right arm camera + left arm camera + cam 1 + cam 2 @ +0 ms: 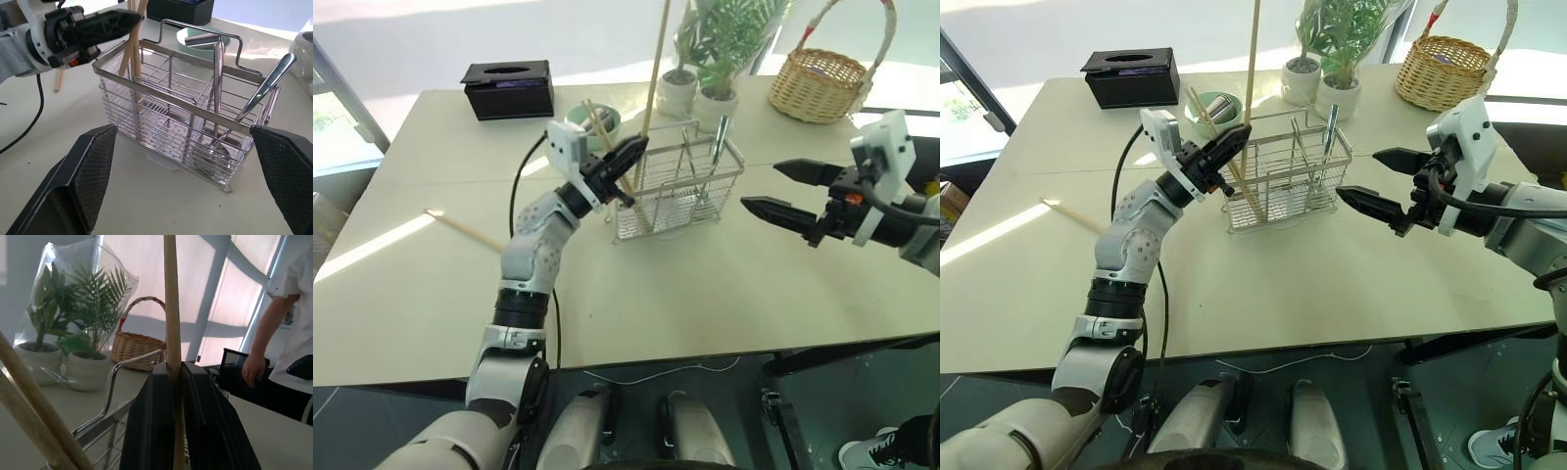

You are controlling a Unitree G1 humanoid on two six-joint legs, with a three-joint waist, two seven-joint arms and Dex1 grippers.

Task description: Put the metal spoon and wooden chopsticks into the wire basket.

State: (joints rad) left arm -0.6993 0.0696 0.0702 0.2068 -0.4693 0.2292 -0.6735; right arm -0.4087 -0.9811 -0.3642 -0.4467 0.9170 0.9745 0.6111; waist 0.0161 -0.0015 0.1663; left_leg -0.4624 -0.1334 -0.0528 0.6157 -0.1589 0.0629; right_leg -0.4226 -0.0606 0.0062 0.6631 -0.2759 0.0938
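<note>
Left gripper (628, 157): at the wire basket's (705, 201) near end, fingers pinched on one upright wooden chopstick (656, 59) whose lower end stands inside the basket.
Right gripper (1369, 180): hovers just beside the basket's other end, fingers spread wide, holding nothing.
Task things: two more chopsticks lean in the same end compartment; another chopstick (462, 229) lies flat on the table (724, 304), well apart from the basket. Metal spoon (264, 88): leans in the far-end compartment beside another silvery utensil handle.
Step, as judged: the held stick is about to be let go; the one on the table is still to be fetched.
Risk: if the fingers let go while the tall stick stands so upright, it may tip over the rim and fall out; a sideways pull could drag the light basket.
Left wrist view: shows the stick clamped between the two black fingers, and a person standing beyond the table.
Right wrist view: shows the basket's inner dividers and which compartment holds what.
Head views: show the stray chopstick, a wicker basket (818, 83) and potted plants (715, 59).
</note>
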